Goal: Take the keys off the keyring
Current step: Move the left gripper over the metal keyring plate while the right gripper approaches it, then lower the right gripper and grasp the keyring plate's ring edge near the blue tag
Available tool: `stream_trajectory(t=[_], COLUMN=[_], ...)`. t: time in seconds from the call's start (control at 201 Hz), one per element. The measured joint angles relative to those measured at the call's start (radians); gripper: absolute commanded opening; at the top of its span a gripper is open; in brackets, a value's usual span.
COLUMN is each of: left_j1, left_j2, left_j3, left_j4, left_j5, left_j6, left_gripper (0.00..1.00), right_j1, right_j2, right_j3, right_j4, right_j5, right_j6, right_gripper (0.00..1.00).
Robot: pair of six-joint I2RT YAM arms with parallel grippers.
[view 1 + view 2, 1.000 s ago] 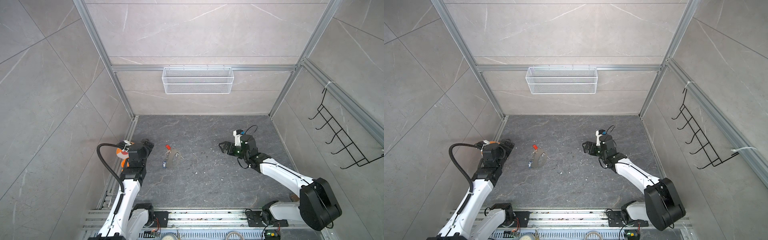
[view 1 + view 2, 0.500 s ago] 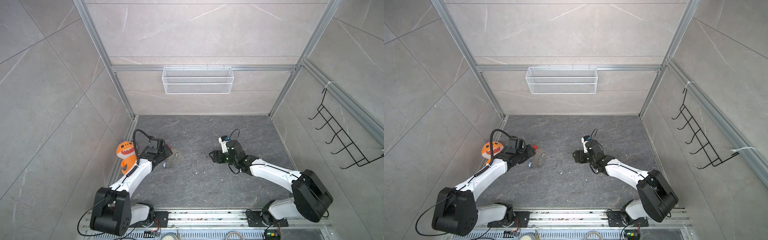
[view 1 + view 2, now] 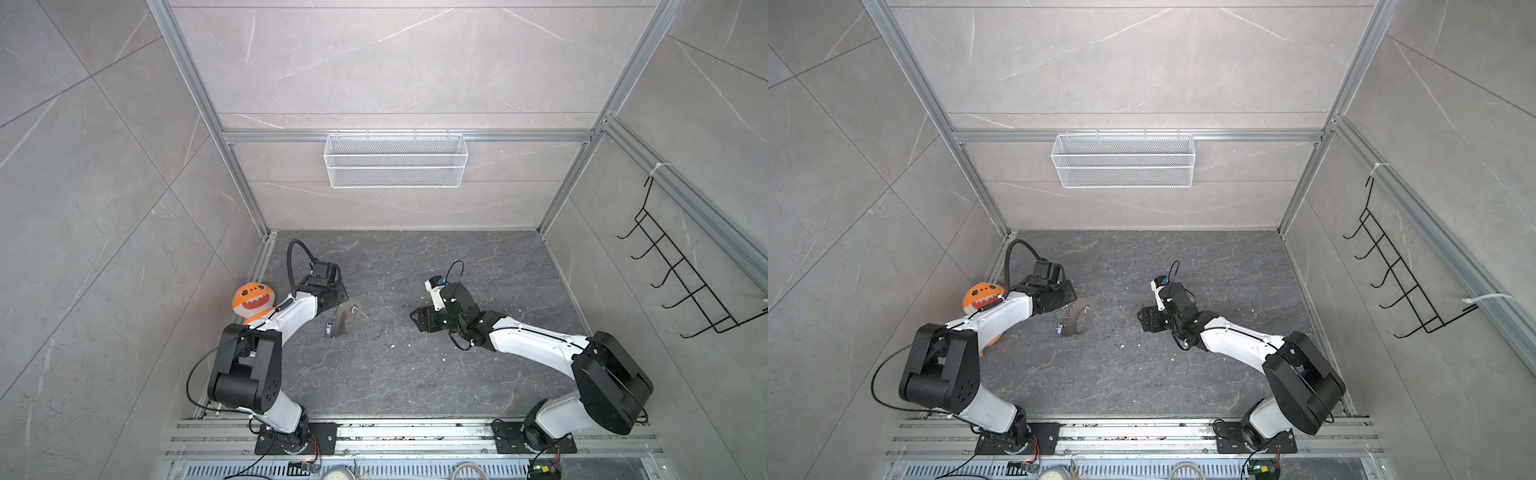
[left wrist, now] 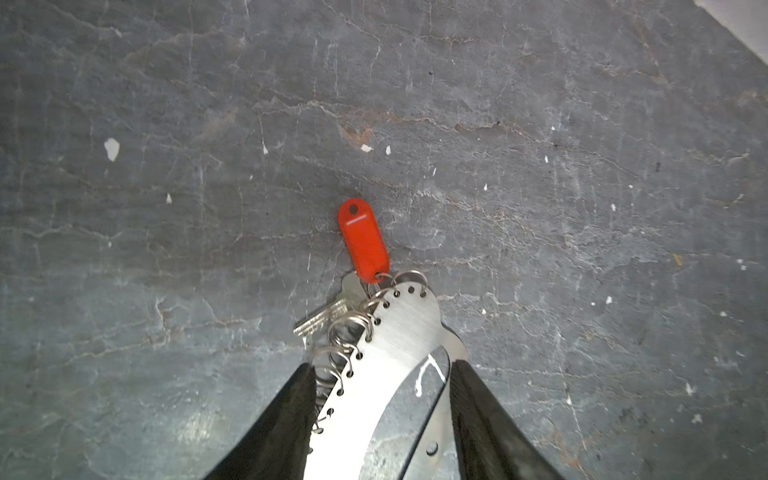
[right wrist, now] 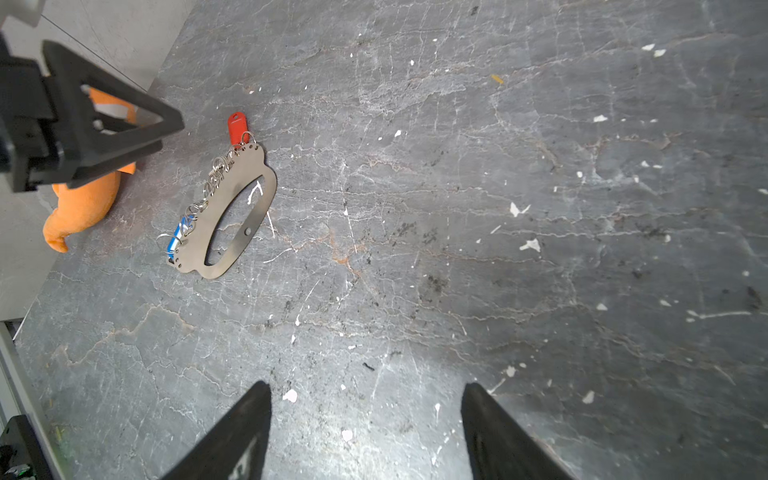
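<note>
- While an orange plush toy (image 3: 252, 297) slumps against the left wall, the left gripper (image 4: 381, 365) hovers over the keyring (image 5: 243, 168), jaws parted and grasping nothing.
- The keyring lies flat on the grey floor (image 5: 457, 249) left of centre, its red-tagged key (image 4: 363, 239) at one end, its blue-tagged key (image 5: 174, 239) at the other, both on their rings.
- The right gripper (image 5: 365, 390), well apart to the right, is spread wide and empty.
</note>
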Motion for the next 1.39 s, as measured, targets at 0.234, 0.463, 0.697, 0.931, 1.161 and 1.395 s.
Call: stream_trajectory(t=[0.234, 0.463, 0.697, 0.931, 1.161, 1.395], left_j1=[-0.016, -0.055, -0.116, -0.184, -0.183, -0.145], left_j2=[0.151, 0.216, 0.233, 0.200, 0.008, -0.271], left_j3=[0.112, 0.115, 0.108, 0.060, -0.023, -0.206], left_j4=[-0.011, -0.010, -0.007, 0.014, -0.020, -0.060], left_j5=[-0.039, -0.039, -0.043, -0.044, -0.088, -0.169], left_j6=[0.061, 0.076, 0.077, 0.076, 0.033, -0.089], left_gripper=[0.55, 0.56, 0.56, 0.56, 0.57, 0.68], right_j1=[0.000, 0.000, 0.000, 0.000, 0.000, 0.066], right_j2=[0.000, 0.000, -0.012, -0.029, -0.031, 0.049], right_j3=[0.000, 0.000, 0.000, 0.000, 0.001, 0.076], right_j4=[-0.006, -0.024, -0.032, -0.038, -0.038, -0.001], right_j5=[0.005, 0.017, 0.029, 0.038, 0.010, -0.089], right_j6=[0.000, -0.006, -0.007, -0.007, -0.012, -0.033], right_gripper=[0.74, 0.74, 0.75, 0.75, 0.68, 0.64])
